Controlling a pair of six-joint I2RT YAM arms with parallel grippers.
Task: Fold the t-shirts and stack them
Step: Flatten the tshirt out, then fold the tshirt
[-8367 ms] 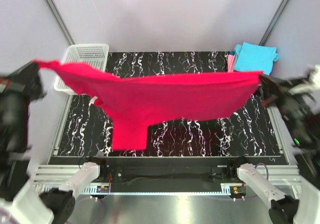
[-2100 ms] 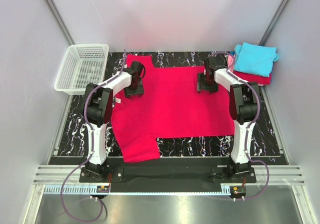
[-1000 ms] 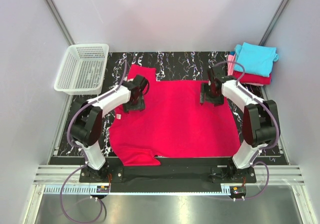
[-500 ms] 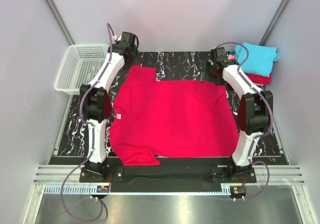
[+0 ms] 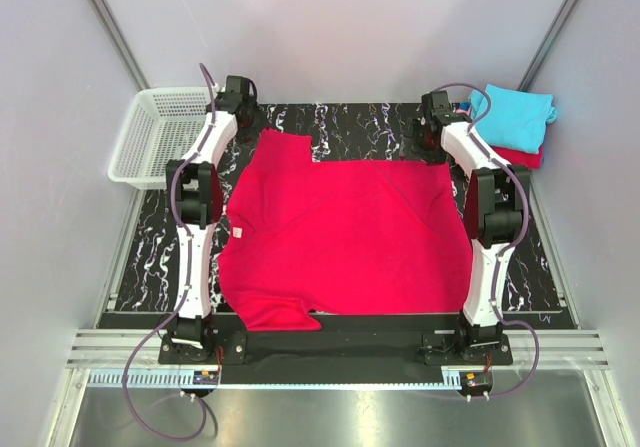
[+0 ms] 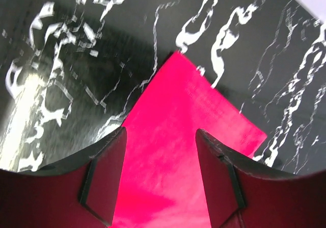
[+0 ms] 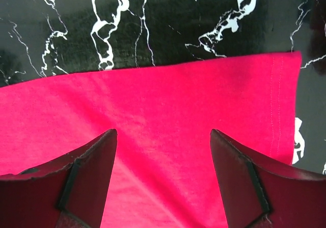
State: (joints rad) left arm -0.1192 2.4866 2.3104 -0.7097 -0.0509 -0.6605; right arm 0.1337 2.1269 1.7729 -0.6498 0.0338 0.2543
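Observation:
A crimson-red t-shirt (image 5: 340,232) lies spread flat on the black marble table (image 5: 370,122), one sleeve (image 5: 283,145) pointing to the far left. My left gripper (image 5: 250,119) hovers over that sleeve's tip (image 6: 196,93), open, with nothing between its fingers (image 6: 104,179). At the shirt's far right corner (image 7: 275,85), my right gripper (image 5: 420,145) hangs open above the cloth, also holding nothing. Folded t-shirts are stacked at the back right: a turquoise one (image 5: 512,115) on a red one (image 5: 520,155), with a pink edge (image 5: 461,119) beside them.
A white mesh basket (image 5: 165,132) stands at the back left corner, close to my left arm. The shirt's near sleeve (image 5: 275,312) reaches the table's front edge. Slanted frame posts (image 5: 105,12) rise at both back corners.
Both grippers have lowered the shirt from the air, let go of it and moved to its far edge. The shirt now lies flat on the table.

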